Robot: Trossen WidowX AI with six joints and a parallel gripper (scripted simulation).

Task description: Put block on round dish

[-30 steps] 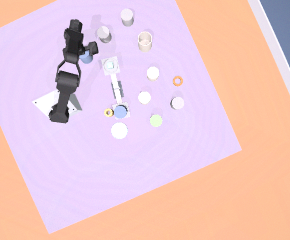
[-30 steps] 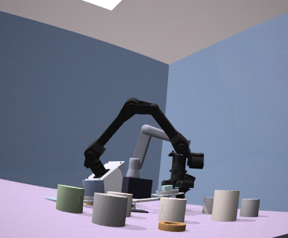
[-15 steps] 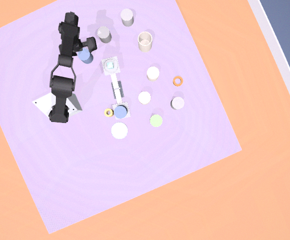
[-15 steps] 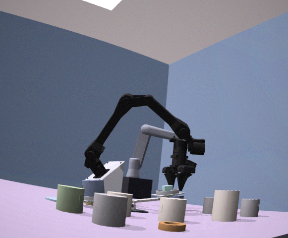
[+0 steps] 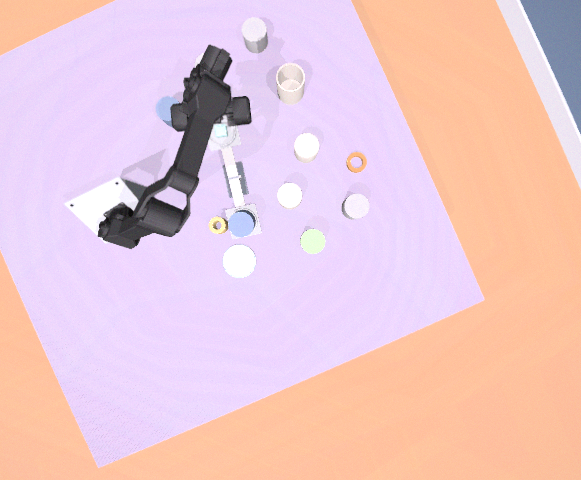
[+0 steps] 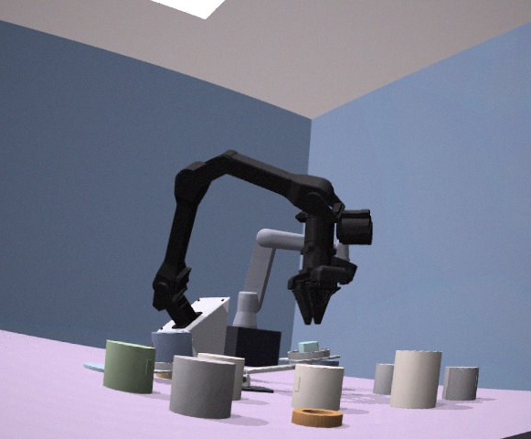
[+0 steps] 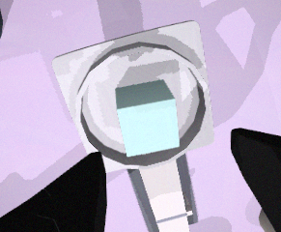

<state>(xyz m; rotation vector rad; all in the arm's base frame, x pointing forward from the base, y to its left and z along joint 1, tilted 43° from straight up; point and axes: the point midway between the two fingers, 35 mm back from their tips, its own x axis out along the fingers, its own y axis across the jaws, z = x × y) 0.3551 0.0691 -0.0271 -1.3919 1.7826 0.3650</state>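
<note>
The pale cyan block sits uncovered in the ringed holder at one end of the balance. That end stands higher. A blue cup stands on the other, lower end. A second blue cup stands on the table beyond the arm, off the balance. The round dish lies past the lower end, with no cup above it. My gripper points down above the block, partly open and empty, with a fingertip to each side in the wrist view.
A green cup, a grey cup, white cups and a tall beige cup stand beside the balance. A yellow ring lies by the lower end, an orange ring farther out.
</note>
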